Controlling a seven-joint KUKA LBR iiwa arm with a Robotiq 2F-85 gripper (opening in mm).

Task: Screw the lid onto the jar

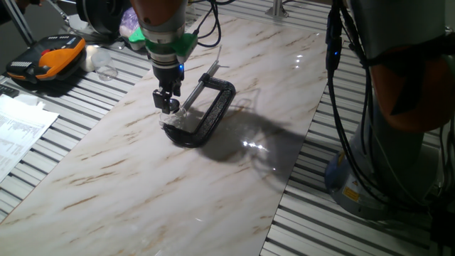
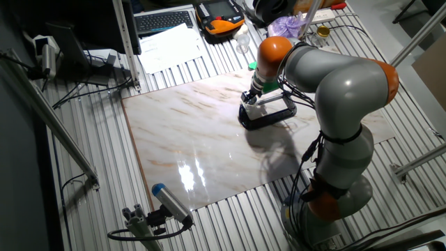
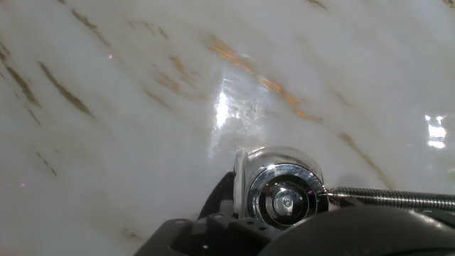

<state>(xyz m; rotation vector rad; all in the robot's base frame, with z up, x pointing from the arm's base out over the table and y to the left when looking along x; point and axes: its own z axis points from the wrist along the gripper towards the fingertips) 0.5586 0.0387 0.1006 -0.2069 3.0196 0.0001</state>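
A marbled white slab with tan veins forms the counter, lying on a bench of ribbed aluminium slats. Overhead lamps leave bright glare patches on its glossy face. Printed papers rest on the slats at one side, near an orange-and-black case. A keyboard sits at the far edge, and dark cables trail beside metal struts.

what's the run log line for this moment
stage: lid on jar | end effector: above jar | jar: held in clamp
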